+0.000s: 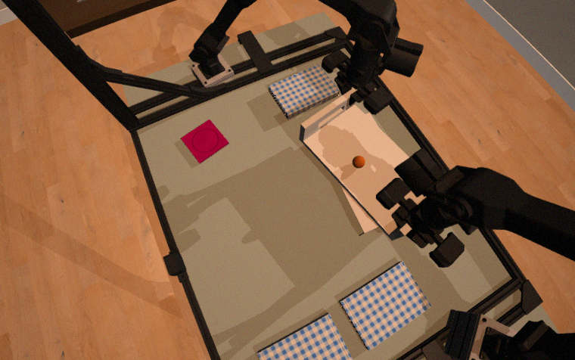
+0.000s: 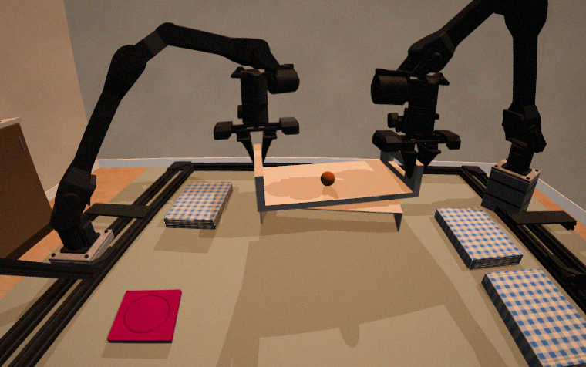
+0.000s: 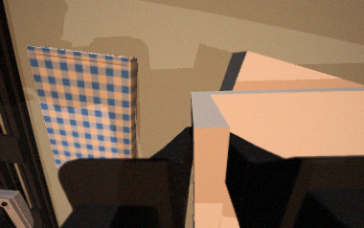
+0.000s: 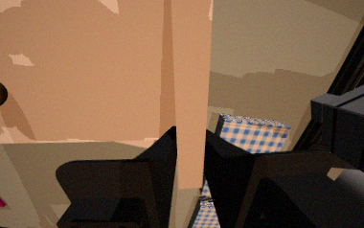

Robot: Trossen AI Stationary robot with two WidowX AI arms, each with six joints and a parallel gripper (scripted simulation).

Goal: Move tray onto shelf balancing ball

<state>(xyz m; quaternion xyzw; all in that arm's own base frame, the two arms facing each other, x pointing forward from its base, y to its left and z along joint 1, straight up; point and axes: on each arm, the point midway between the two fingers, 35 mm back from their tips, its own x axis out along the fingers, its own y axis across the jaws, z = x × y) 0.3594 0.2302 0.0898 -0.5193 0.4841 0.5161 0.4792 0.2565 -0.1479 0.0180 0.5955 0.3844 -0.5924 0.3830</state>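
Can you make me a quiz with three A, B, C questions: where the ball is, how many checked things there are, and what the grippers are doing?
1. Where's the orange ball?
A floor
B tray
C red square

2. How many blue-checked stacks?
A three
B five
C one

3. The left gripper and right gripper are:
A both holding nothing
B holding the ball
C gripping the tray's end walls

Answers:
1 B: the top view shows it on the tray's flat bottom.
2 A: the exterior view shows one left, two right.
3 C: each wrist view shows a wall between fingers.

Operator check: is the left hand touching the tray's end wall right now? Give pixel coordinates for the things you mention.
Touching. The left wrist view shows both fingers of the left hand [image 2: 257,159] [image 3: 209,134] pressed against opposite faces of the end wall of the tray [image 1: 373,138] [image 2: 334,184] [image 3: 287,120] [image 4: 96,86].
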